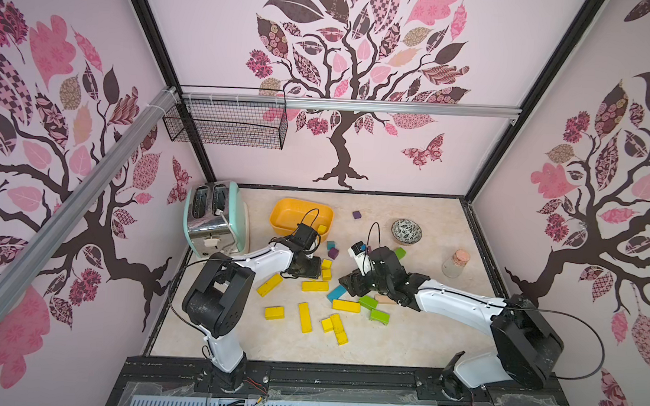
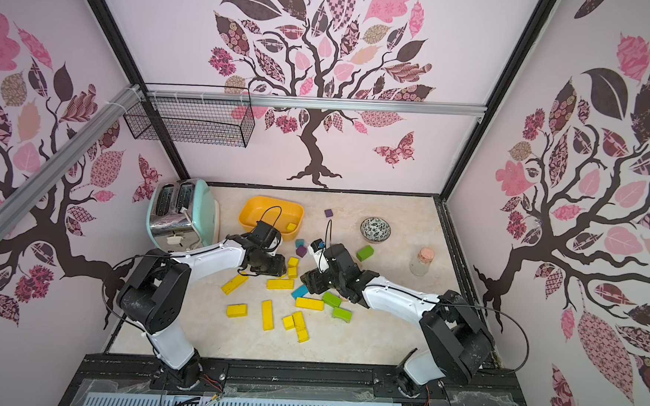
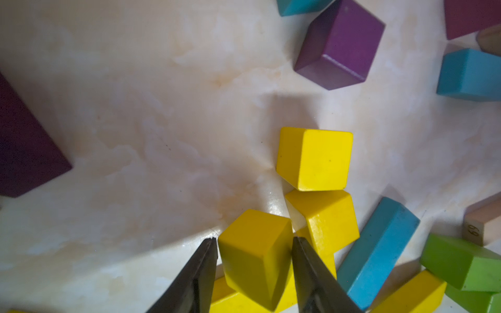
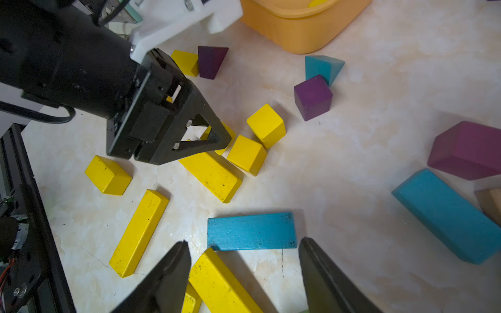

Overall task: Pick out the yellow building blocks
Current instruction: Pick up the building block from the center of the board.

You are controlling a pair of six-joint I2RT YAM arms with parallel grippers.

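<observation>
Between tips of left claw (image 3: 254,239): tilted yellow cube (image 3: 252,254), grip impossible to tell. Right claw (image 4: 245,241) wide, empty. Other yellow building blocks (image 1: 314,286) loose, 6 o'clock from tub (image 1: 292,211). Could slip from tilt, knocking neighbour cubes (image 1: 326,264) at 3 o'clock.

only legible mark: handwritten digits, look like "69", on the end face of a tan wooden block (image 3: 485,219), left wrist view.

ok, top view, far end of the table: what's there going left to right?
toaster → orange tub → purple cube → patterned bowl → corked glass jar
</observation>
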